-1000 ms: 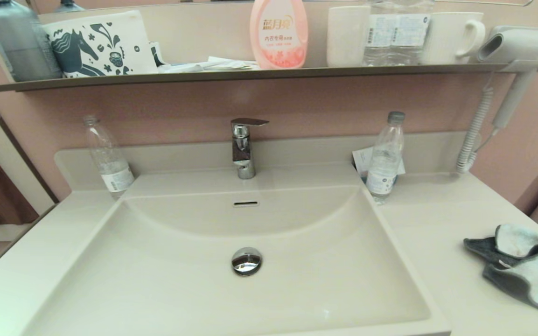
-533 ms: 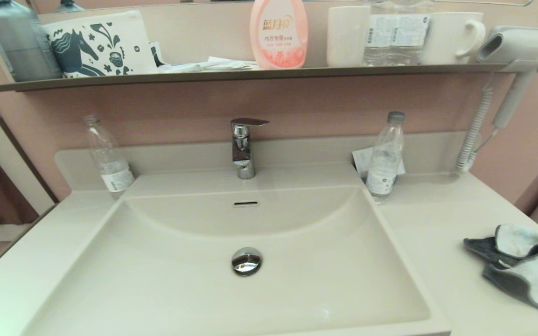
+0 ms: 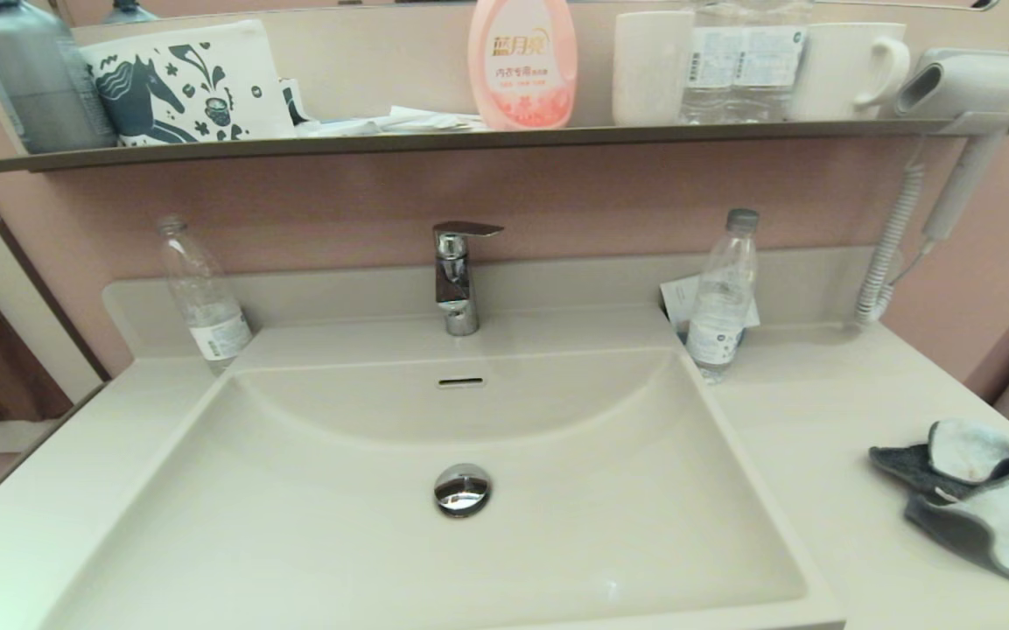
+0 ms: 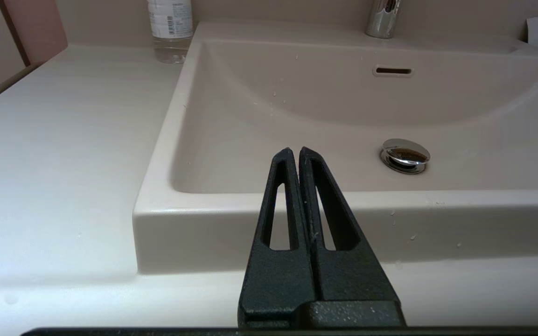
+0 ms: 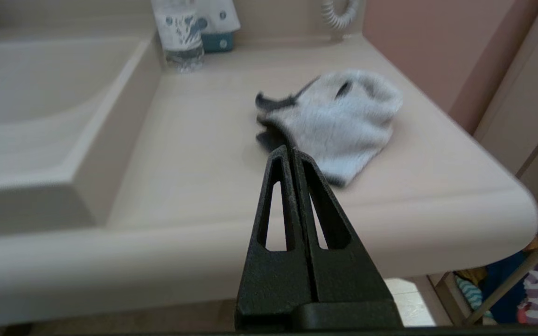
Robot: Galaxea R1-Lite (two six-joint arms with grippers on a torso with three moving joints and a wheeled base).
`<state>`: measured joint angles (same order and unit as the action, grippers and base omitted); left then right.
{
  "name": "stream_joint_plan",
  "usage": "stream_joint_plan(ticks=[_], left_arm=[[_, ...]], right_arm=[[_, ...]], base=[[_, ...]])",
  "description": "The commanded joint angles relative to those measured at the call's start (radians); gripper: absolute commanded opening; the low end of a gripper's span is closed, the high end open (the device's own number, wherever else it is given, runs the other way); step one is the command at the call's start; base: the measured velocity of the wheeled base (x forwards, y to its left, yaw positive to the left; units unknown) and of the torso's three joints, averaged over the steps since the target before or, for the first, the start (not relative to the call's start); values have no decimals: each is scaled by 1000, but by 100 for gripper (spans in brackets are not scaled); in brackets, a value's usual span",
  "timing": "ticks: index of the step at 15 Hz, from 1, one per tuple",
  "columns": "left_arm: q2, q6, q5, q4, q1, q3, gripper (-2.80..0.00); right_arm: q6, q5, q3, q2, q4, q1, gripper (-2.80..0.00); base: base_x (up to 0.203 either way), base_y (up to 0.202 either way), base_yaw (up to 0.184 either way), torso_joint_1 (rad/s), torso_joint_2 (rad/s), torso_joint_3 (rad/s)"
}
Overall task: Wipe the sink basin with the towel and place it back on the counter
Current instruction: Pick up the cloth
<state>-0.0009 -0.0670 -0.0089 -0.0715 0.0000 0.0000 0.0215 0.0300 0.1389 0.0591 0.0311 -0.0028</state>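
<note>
nothing has moved on the head view over the last second: towel (image 3: 972, 499) sits crumpled in the same spot on the counter (image 3: 819, 420), far right of the sink basin (image 3: 338, 542), near the front edge. so the task hasn't started, no wipe done, basin dry-looking apart from small specks. my right gripper (image 5: 291, 150) has both fingers pressed together, empty, held off the near counter edge and pointed at the towel (image 5: 338, 116), not touching it. my left gripper (image 4: 295, 151) is likewise closed and empty, parked in front of the basin (image 4: 296, 107), drain plug (image 4: 405, 155) beyond it. next call, my guess: open the right claw, go forward and down onto the towel's raised fold.
</note>
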Motion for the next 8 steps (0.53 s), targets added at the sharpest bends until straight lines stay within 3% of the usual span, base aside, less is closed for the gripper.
stream_joint_plan(ticks=[1,6,8], left_arm=[[2,-1,0,-1,0,0,-280],[2,-1,0,-1,0,0,-280],[2,-1,0,-1,0,0,-280]], right_arm=[[2,9,72,118,1,2,-280],[2,76,342,588,2,-13,-280],[0,111,481,815,13,-108,-280]], base=[[0,0,0,0,0,0],[0,0,0,0,0,0],[0,0,0,0,0,0]])
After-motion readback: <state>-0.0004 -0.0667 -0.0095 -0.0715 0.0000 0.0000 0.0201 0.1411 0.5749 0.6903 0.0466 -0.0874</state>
